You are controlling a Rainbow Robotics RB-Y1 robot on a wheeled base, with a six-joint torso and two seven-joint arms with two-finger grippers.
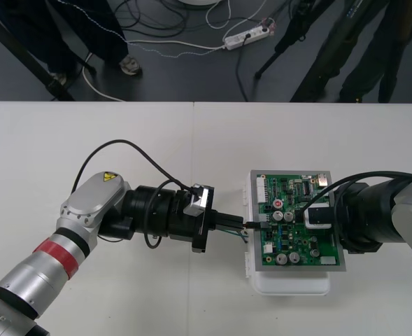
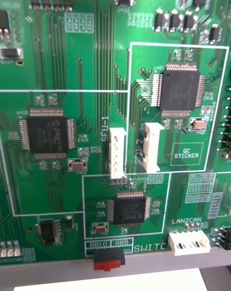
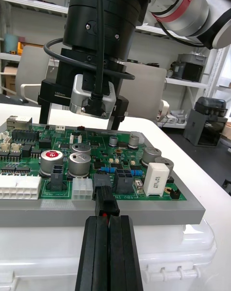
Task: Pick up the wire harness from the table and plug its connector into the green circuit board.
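White surface (image 1: 122, 140) lies under both arms. The left end effector (image 3: 109, 220) comes in from the left, low and flat. Its two black fingers (image 3: 96, 252) are squeezed close together. They hold the small black plug (image 3: 107, 205) of the wire harness (image 1: 250, 225). Thin wires (image 1: 245, 236) peek out beside the fingers. The plug sits at the left edge of the green circuit board (image 1: 293, 241) and touches a black connector (image 3: 100, 181) there. I cannot tell if it is pushed all the way in. The board rests on a white base (image 1: 289, 283). On the right, the right end effector (image 1: 317, 214) stands over the board. Its fingers (image 3: 44, 109) are wide apart, with the tips down at the board.
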